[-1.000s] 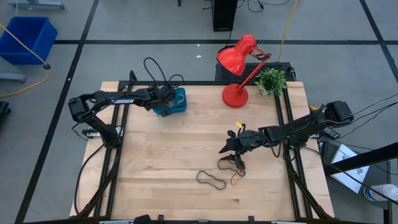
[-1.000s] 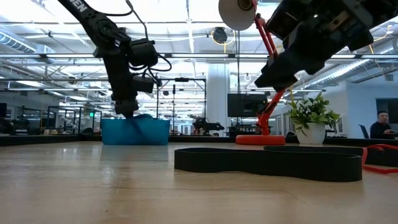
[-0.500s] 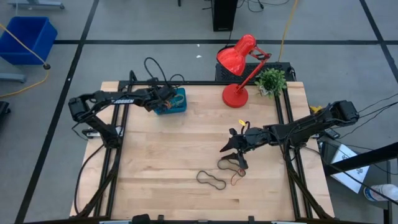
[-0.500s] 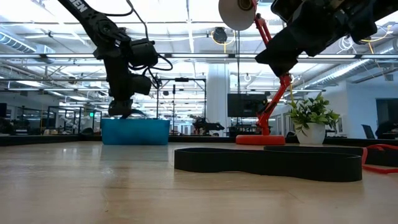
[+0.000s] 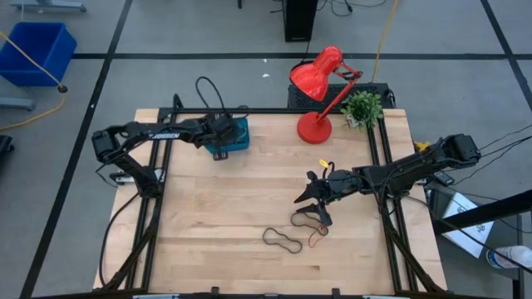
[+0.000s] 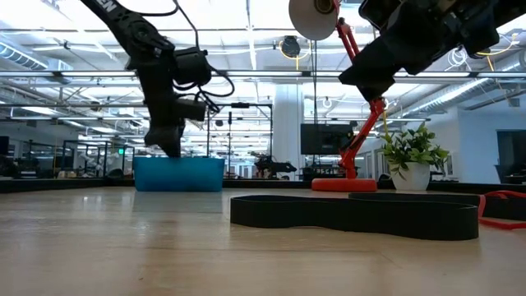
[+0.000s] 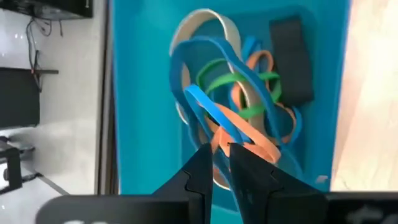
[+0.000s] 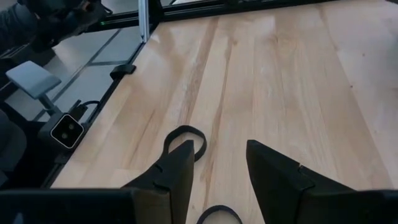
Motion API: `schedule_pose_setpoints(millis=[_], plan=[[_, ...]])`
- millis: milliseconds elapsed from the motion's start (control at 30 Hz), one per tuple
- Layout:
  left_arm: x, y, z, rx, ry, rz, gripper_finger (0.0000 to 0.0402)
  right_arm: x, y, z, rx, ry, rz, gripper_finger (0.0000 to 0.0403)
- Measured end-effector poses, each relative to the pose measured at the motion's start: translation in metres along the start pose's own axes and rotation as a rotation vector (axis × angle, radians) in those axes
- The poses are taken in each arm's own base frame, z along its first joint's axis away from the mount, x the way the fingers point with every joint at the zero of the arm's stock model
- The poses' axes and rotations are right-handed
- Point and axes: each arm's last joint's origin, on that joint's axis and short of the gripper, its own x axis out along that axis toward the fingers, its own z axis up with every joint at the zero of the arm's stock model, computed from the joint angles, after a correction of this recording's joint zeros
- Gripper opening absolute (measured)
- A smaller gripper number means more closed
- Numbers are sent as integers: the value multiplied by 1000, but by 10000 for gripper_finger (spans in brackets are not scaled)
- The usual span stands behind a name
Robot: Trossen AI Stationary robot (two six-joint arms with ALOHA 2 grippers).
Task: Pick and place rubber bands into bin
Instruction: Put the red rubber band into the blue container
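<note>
Here the left gripper (image 7: 221,163) hangs just over the teal bin (image 5: 236,133) near the tabletop's far left corner, its fingers a narrow slit apart, directly above the tangle of blue, green, orange and tan rubber bands (image 7: 239,106) lying inside; that spot suits a drop, since the loops fall within the walls. The right gripper (image 8: 216,165) hovers with fingers apart above the tabletop's middle, toward the near right, over the loose black rubber bands (image 5: 283,240) and a thin red one (image 5: 316,238), placed for the next pick. Compared with a second ago, the left gripper has shifted slightly sideways over the bin and its fingers have parted slightly, while the right gripper has risen a little and the loose bands lie unchanged.
</note>
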Motion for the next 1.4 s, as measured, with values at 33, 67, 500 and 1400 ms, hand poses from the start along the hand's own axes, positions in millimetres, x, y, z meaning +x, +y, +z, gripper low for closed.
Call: schedule_pose_setpoints(millis=[33, 67, 500, 1400], plan=[[-1, 1, 1, -10, -3, 1, 63, 0, 0, 0, 0, 1, 0, 140], [-2, 2, 3, -21, -7, 2, 63, 0, 0, 0, 0, 1, 0, 140], [-17, 1, 25, -110, -411, -527, 63, -19, 23, 1, -120, 175, 31, 117], [-52, -9, 47, -172, -615, -454, 63, -11, 54, -52, -430, 813, -106, 73]])
